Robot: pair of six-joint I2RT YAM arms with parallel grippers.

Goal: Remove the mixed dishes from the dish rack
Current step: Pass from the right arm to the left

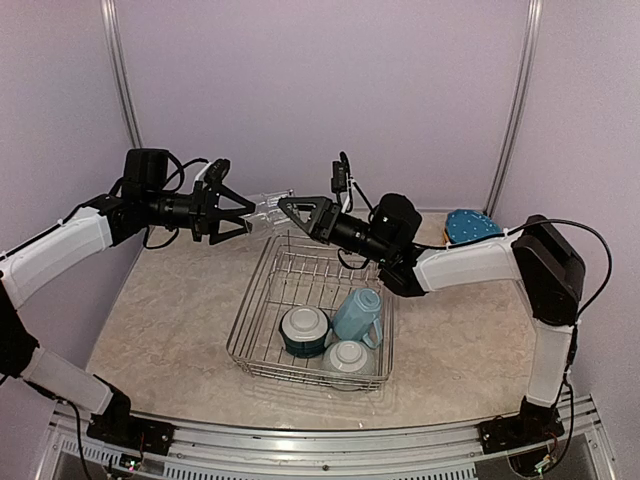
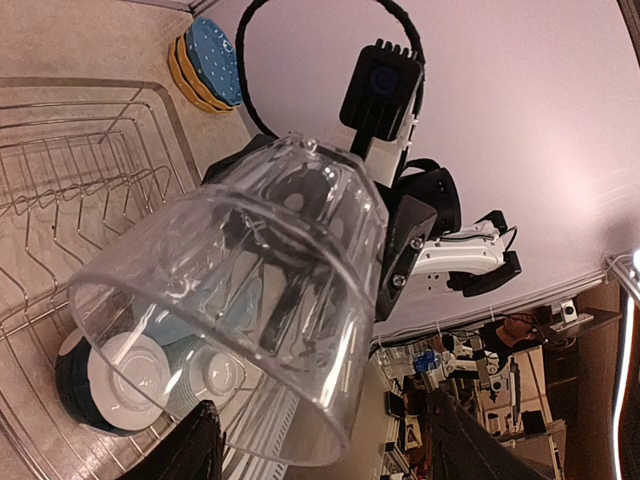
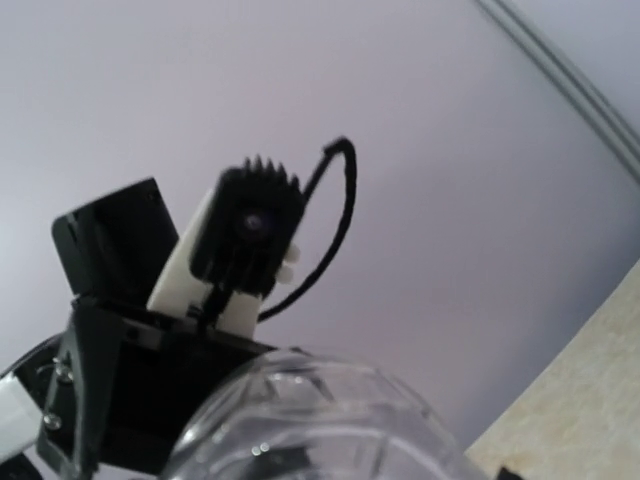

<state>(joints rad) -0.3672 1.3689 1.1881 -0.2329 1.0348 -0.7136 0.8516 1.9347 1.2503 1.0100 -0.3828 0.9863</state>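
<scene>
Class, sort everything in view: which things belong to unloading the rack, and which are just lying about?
Job: rack, glass, mug, bowls, plates.
Just there: table, posts, wall.

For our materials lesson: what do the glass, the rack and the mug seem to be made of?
Glass: clear glass or hard plastic, glossy; you see straight through it, with bright glints. Rack: bare silvery metal wire, shiny. Mug: light blue, smooth, probably glazed ceramic or plastic; the look leaves it open.
</scene>
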